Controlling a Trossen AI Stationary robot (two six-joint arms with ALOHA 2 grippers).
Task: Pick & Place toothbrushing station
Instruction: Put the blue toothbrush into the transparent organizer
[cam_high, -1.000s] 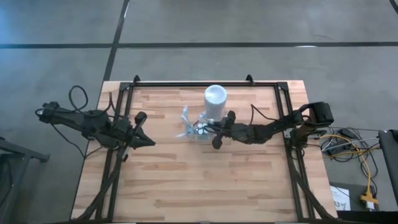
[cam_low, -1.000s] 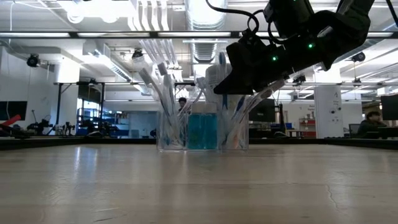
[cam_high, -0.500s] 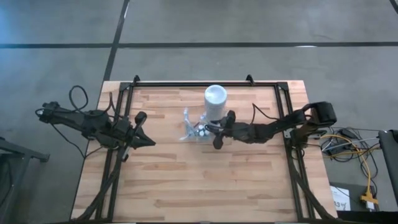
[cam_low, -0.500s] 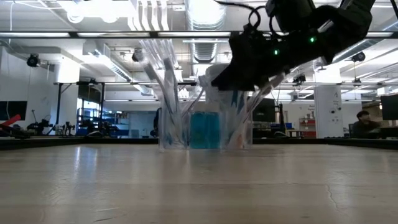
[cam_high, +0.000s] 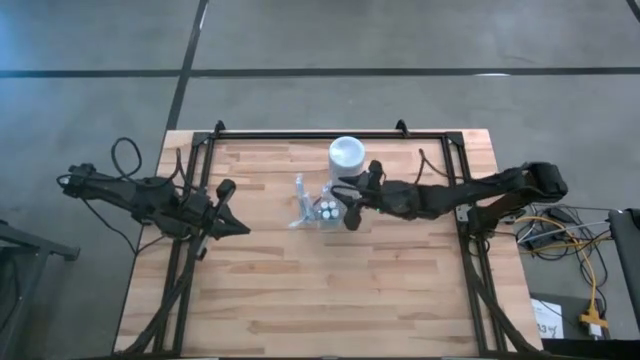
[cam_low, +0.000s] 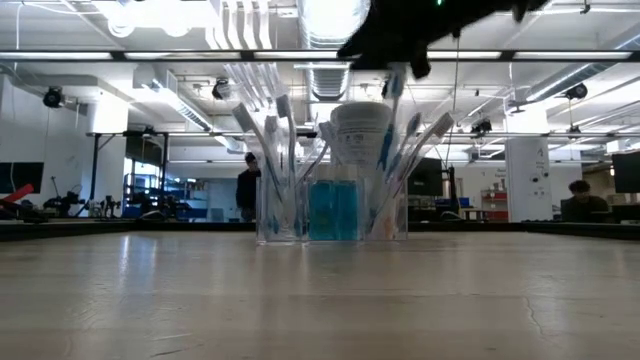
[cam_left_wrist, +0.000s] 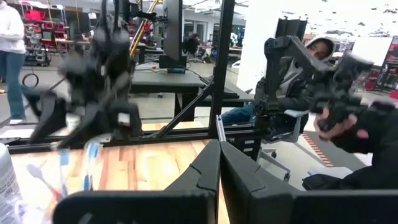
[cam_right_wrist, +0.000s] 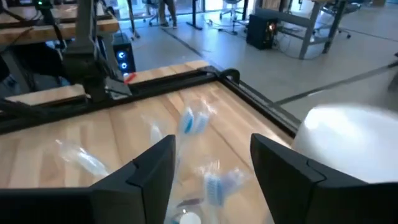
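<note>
- Wooden surface (cam_high: 330, 290) with a black frame carries everything; take the clear holder (cam_high: 322, 211) near its middle as the landmark.
- Left hand (cam_high: 237, 228) waits left of the holder, well apart, its fingers pressed together on nothing, the arm stretched high in from the surface's left edge.
- Holder stands upright with brushes (cam_low: 270, 125) fanning out of it and teal tubes (cam_low: 332, 210) in its middle; the white cup (cam_high: 346, 158) stands just behind it.
- Right hand (cam_high: 359, 192) hangs above the holder's right side, beside the cup, fingers spread and empty; its arm reaches in long and nearly flat from the right edge.
- Risk, as I judge it: the brush heads (cam_right_wrist: 194, 119) lean up between and under the spread fingers, so a careless lift or sideways swing could snag one, flick it out or tip the light holder.
- Risk: the cup sits so near the right hand that a turn toward it could knock it over.
</note>
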